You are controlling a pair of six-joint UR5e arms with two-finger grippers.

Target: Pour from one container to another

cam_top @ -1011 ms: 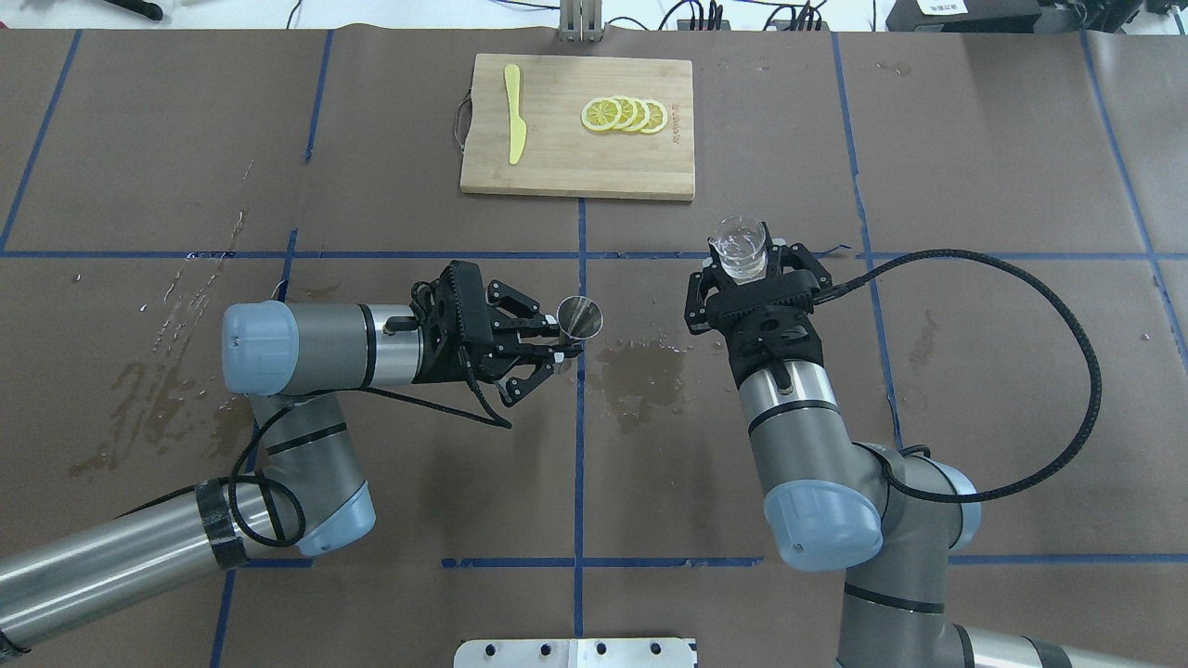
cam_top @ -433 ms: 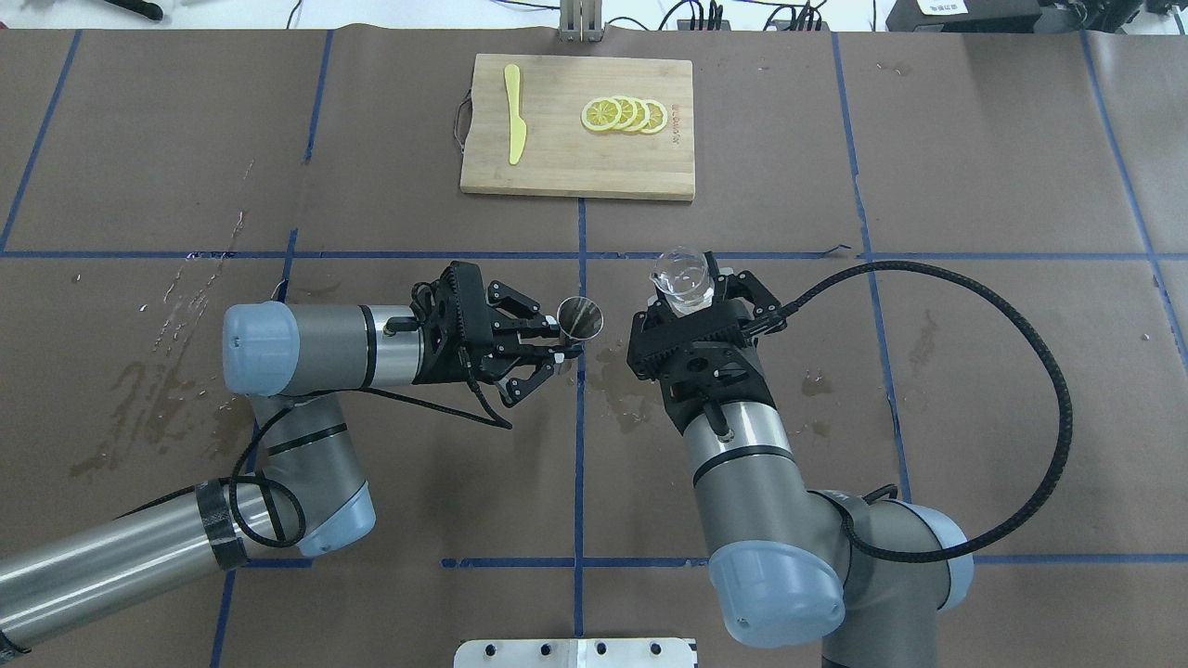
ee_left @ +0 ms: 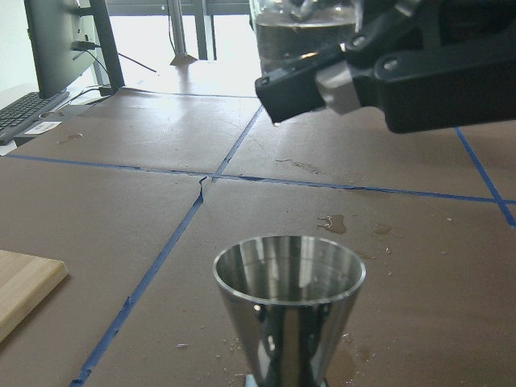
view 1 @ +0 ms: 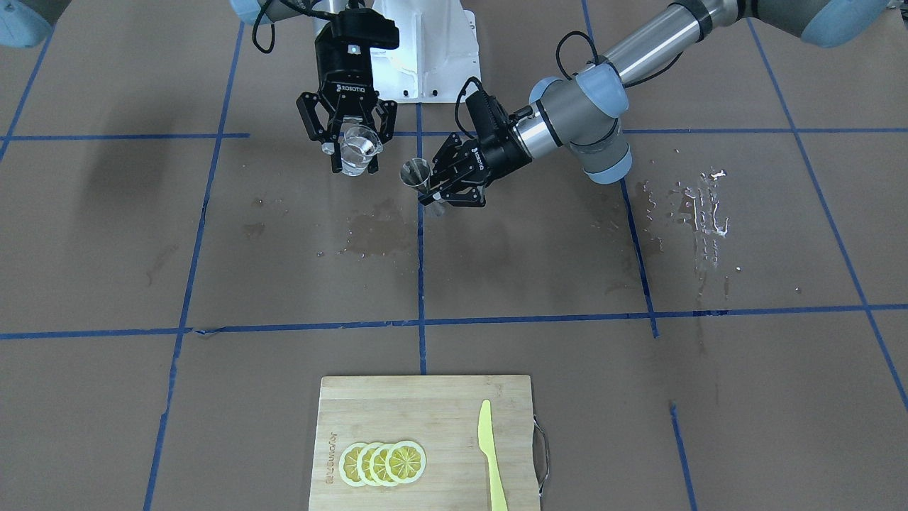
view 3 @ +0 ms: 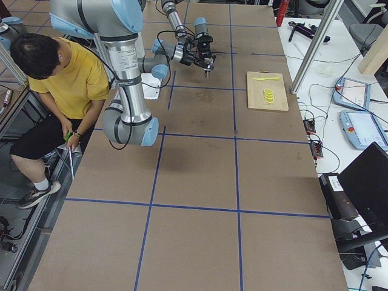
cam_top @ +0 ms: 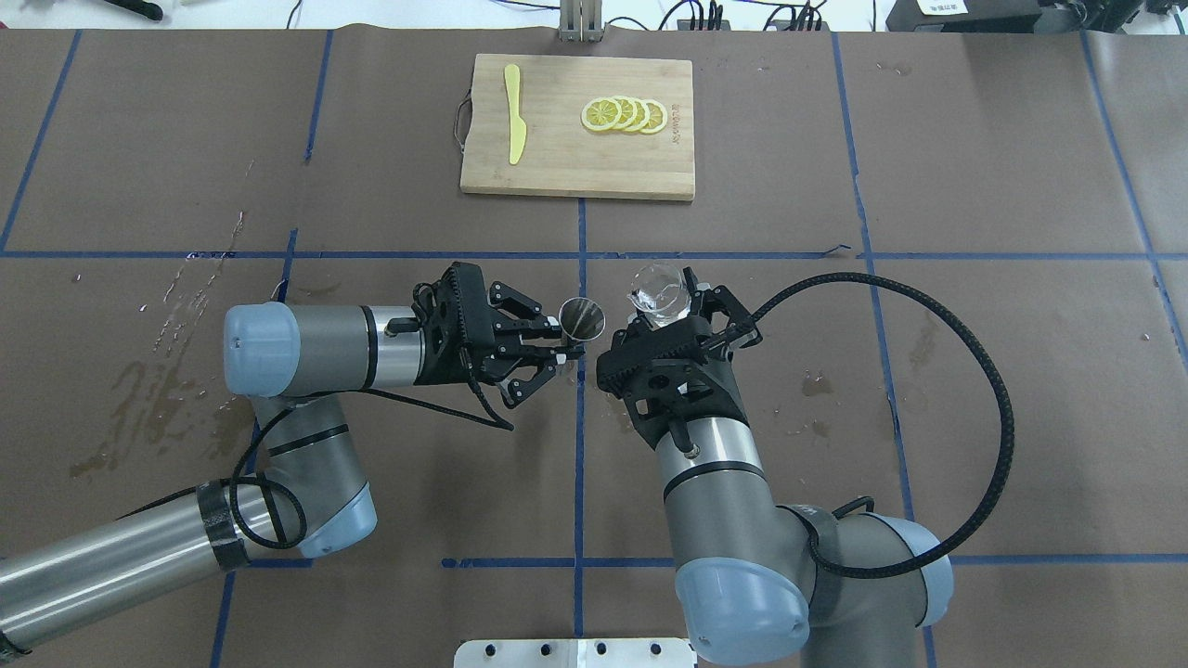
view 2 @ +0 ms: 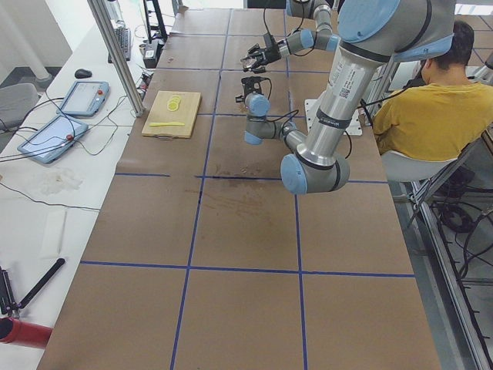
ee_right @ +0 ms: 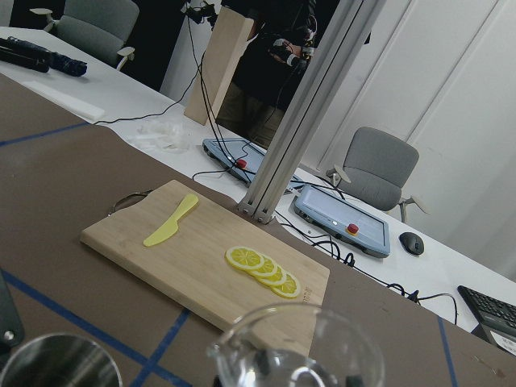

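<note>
A conical steel measuring cup (cam_top: 582,317) stands upright above the table's middle, and my left gripper (cam_top: 562,352) is shut on its lower part. In the front view the cup (view 1: 416,172) sits beside the left gripper (view 1: 438,193). My right gripper (cam_top: 664,314) is shut on a clear glass beaker (cam_top: 658,293) with water in it, held just right of the cup and a bit higher. In the left wrist view the steel cup (ee_left: 289,297) is empty, with the beaker (ee_left: 302,24) above and behind it. The right wrist view shows the beaker's rim (ee_right: 298,343) and the cup (ee_right: 56,363) at lower left.
A wooden cutting board (cam_top: 557,167) lies at the far middle with lemon slices (cam_top: 624,115) and a yellow plastic knife (cam_top: 513,111). Wet patches (cam_top: 640,371) mark the brown paper under the grippers and on the left (cam_top: 148,399). A seated person in yellow (view 2: 431,116) is behind the robot.
My right arm has carried the beaker left and slightly nearer, from the right half to just beside the steel cup. The left arm and cup have stayed still.
</note>
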